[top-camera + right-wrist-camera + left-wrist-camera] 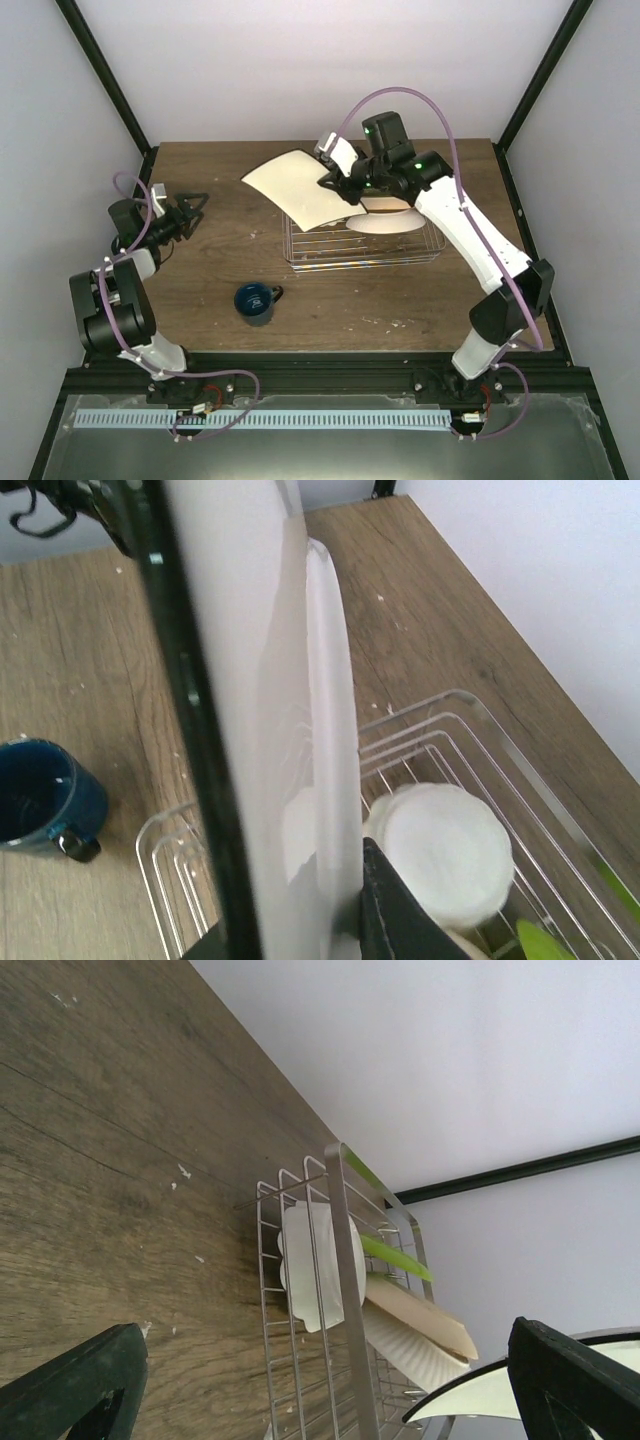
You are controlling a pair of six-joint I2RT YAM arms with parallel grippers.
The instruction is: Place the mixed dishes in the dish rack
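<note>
My right gripper (335,180) is shut on the white square plate (293,186) and holds it tilted in the air over the left end of the silver wire dish rack (300,258). In the right wrist view the plate (285,680) fills the middle, on edge, above the rack (450,715). The white scalloped bowl (445,850) lies in the rack. The left wrist view shows the bowl (315,1280), the lime-green plate (395,1257) and the beige plate (425,1315) leaning in the rack (345,1260). The dark blue mug (256,302) stands on the table. My left gripper (195,210) is open and empty, far left.
The wooden table (200,290) has black frame posts at its back corners and white walls around it. The mug also shows in the right wrist view (45,800), left of the rack.
</note>
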